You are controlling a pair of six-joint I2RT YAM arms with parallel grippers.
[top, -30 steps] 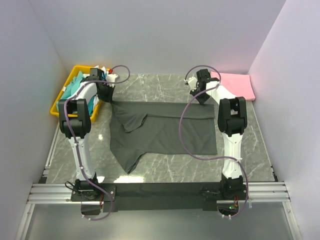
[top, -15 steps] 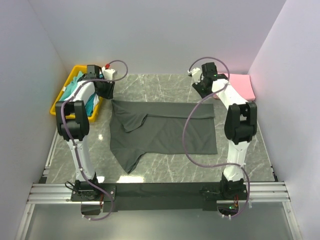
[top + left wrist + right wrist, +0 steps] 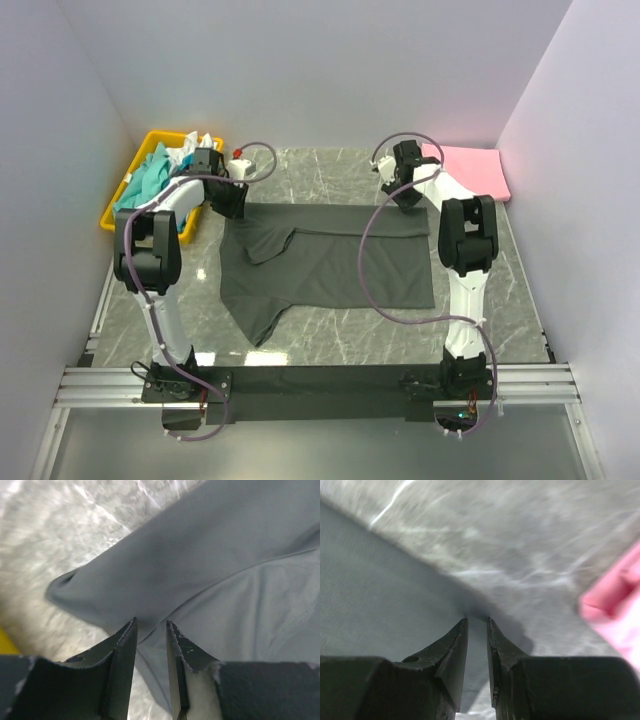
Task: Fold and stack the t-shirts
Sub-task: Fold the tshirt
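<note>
- The charcoal t-shirt (image 3: 330,265) lies flat on the marble table (image 3: 340,345), its far long edge running between the two grippers.
- Only the top view shows the whole shirt. A flap is folded inward near its left end, and a pointed piece sticks out from its near-left corner.
- Only the top view shows the whole yellow tray (image 3: 110,217), beyond the shirt's far-left corner. Teal cloth (image 3: 145,183) and white cloth (image 3: 195,145) are bunched loosely inside it.
- The folded pink t-shirt (image 3: 472,170) lies beyond the shirt's far-right corner, apart from it. The right wrist view catches it only as a blurred pink patch at the picture's right edge.
- The left gripper (image 3: 230,200) is at the shirt's far-left corner. The left wrist view adds that its fingers (image 3: 122,650) stand a narrow gap apart over the grey cloth, just inside the rounded corner. I cannot tell whether any cloth sits between them.
- The right gripper (image 3: 408,192) is at the shirt's far-right corner. The right wrist view adds that its fingers (image 3: 452,655) are also slightly parted, with the tips right at the shirt's edge where cloth meets bare marble. No cloth is visibly pinched.
</note>
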